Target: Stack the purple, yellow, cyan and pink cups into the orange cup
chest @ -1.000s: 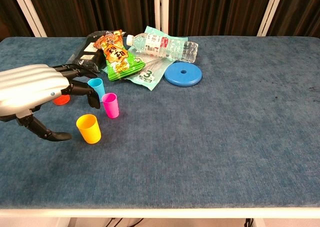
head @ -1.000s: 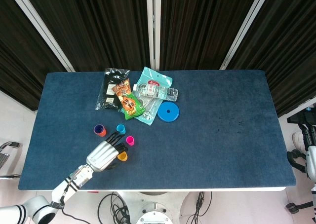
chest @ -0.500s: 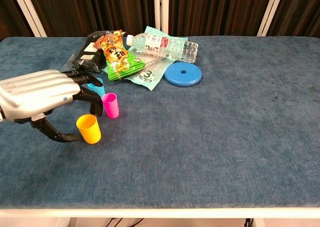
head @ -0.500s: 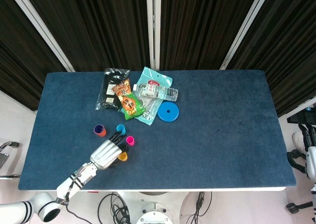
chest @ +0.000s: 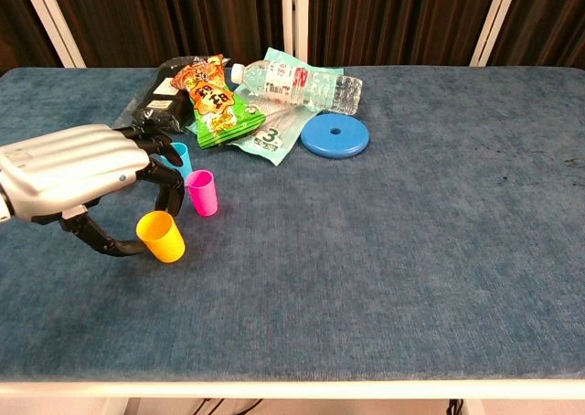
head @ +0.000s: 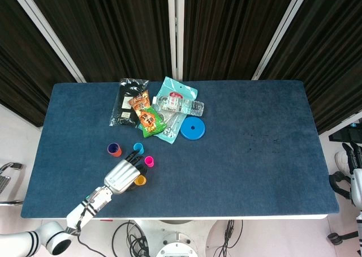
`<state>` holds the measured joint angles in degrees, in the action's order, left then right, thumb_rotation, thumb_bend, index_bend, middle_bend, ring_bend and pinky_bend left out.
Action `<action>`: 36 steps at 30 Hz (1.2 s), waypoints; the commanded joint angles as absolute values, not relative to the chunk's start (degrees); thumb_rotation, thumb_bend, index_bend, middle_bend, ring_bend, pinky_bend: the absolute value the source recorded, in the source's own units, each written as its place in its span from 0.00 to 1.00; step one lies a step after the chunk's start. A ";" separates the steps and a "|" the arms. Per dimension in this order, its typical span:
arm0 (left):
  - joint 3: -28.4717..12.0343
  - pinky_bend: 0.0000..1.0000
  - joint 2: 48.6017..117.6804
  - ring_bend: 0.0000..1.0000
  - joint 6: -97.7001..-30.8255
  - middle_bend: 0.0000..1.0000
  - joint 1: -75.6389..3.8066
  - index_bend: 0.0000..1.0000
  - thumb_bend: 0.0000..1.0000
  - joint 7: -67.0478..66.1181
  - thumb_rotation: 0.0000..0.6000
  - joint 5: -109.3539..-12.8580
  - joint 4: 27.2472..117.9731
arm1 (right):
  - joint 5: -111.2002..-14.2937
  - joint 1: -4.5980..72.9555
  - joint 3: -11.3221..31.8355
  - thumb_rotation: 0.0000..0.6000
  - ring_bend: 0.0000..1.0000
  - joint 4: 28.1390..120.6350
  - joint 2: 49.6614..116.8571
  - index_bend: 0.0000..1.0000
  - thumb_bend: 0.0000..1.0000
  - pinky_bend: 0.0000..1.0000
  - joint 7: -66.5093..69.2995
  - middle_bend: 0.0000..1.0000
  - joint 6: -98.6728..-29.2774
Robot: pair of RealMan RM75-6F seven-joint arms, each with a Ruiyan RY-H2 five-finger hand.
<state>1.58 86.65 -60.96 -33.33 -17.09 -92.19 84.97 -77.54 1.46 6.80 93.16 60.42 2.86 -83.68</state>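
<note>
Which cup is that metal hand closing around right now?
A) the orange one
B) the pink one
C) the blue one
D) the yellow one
D: in the chest view the left hand curls its thumb and fingers around the yellow cup, while the pink cup stands free just behind it.

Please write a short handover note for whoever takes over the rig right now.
Left hand: fingers apart around the yellow cup, no clear grip yet. Right hand: off the table at the right, empty.
Orange cup, with the purple cup already inside, stands at the left of the table. Cyan cup and pink cup stand upright beside the hand.
Done: purple stacked.
Left: yellow, cyan, pink.
</note>
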 commanded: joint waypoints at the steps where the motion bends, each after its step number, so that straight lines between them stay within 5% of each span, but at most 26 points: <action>1: 1.42 0.10 87.10 0.18 -61.33 0.48 -33.32 0.47 0.22 -16.76 1.00 -92.21 84.53 | -77.56 1.47 6.76 1.00 0.00 93.10 60.44 0.00 0.29 0.00 2.96 0.00 -83.59; 11: 1.08 0.10 86.26 0.21 -62.59 0.50 -32.87 0.49 0.23 -15.90 1.00 -91.62 85.99 | -77.50 1.21 6.74 1.00 0.00 92.70 60.22 0.00 0.29 0.00 3.61 0.00 -83.76; 22: -3.63 0.10 74.56 0.21 -70.80 0.50 -29.72 0.48 0.23 -17.49 1.00 -88.49 94.93 | -78.09 1.13 6.94 1.00 0.00 93.51 60.10 0.00 0.29 0.00 2.92 0.00 -84.71; 36: -6.17 0.10 75.80 0.21 -60.18 0.50 -31.78 0.49 0.24 -9.77 1.00 -75.98 83.58 | -79.00 0.99 7.17 1.00 0.00 95.04 59.24 0.00 0.29 0.00 2.91 0.00 -85.81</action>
